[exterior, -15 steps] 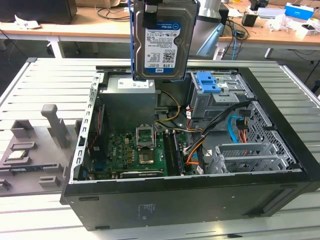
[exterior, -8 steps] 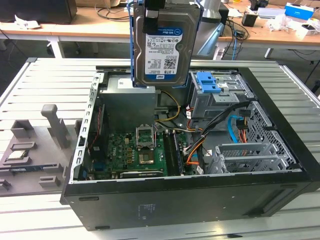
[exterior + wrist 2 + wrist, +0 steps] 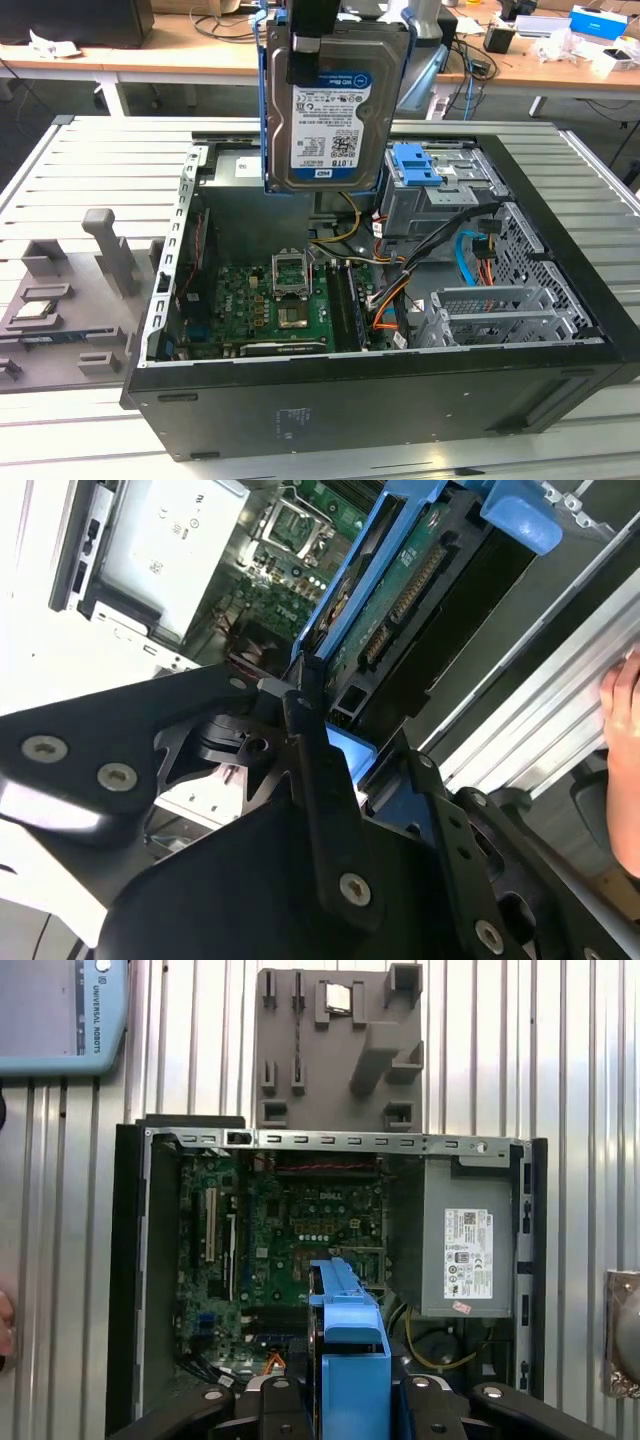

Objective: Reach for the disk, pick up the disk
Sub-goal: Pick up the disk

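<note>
A hard disk (image 3: 335, 100) hangs upright in the air above an open computer case (image 3: 400, 400) that lies on its side on a slatted metal table (image 3: 80, 170). The gripper (image 3: 312, 45) has its dark fingers clamped on the disk's upper edge, so the jaws are closed on the disk and carry its whole weight. The drive is silver with a white-and-blue label facing the exterior camera, and blue plastic rails (image 3: 266, 110) run down its sides.

In the second wrist view the disk (image 3: 400, 610) shows edge-on, its green circuit board and connector row facing out, with the black gripper (image 3: 330, 770) linkage pinching the end nearest the camera. In the first wrist view the blue rail (image 3: 350, 1360) of the disk sits between the gripper's black links, above the case interior.

Judged from this, the pick-up looks essentially done: the disk is clear of the case. Doing this step well means a firm, centred hold on the flat faces and keeping the drive vertical, since a tall, heavy plate held at one end could swing or slip.

Below the disk lie the green motherboard (image 3: 270, 300) with its processor socket (image 3: 290, 268), bundled orange and yellow cables (image 3: 390, 300), and the metal drive cage (image 3: 440, 200) with a blue latch (image 3: 412, 165). A grey parts fixture (image 3: 70, 290) rests on the table beside the case. A person's hand (image 3: 625, 700) shows at the table's edge in the second wrist view, close to the working area.
</note>
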`<state>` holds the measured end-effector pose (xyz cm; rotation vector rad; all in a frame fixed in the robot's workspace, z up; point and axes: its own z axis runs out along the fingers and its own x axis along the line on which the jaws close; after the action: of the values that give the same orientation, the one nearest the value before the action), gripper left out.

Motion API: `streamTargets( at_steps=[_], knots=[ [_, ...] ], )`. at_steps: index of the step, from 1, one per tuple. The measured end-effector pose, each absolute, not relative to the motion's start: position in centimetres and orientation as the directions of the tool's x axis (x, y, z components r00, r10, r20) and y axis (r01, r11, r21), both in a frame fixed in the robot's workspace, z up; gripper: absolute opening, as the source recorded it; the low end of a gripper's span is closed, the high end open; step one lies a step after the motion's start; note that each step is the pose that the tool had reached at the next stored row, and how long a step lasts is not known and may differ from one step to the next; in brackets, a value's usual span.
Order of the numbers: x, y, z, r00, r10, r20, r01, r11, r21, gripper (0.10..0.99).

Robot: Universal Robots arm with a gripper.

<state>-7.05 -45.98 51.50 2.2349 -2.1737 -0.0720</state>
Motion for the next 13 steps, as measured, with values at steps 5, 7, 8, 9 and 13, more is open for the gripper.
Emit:
streamTargets(
  at_steps=[5, 7, 8, 9, 13],
  knots=[
    [-7.0, -47.2, 51.5, 0.027, -0.999, -0.017, -0.998, -0.028, 0.049, 0.369],
    [-7.1, -47.7, 51.5, 0.027, -0.999, -0.017, -0.998, -0.028, 0.049, 0.369],
    [-7.1, -47.8, 51.5, 0.027, -0.999, -0.017, -0.998, -0.028, 0.049, 0.369],
    [-7.0, -48.0, 51.5, 0.027, -0.999, -0.017, -0.998, -0.028, 0.049, 0.369],
    [-7.1, -48.9, 51.5, 0.027, -0.999, -0.017, -0.998, -0.028, 0.049, 0.369]
  ],
)
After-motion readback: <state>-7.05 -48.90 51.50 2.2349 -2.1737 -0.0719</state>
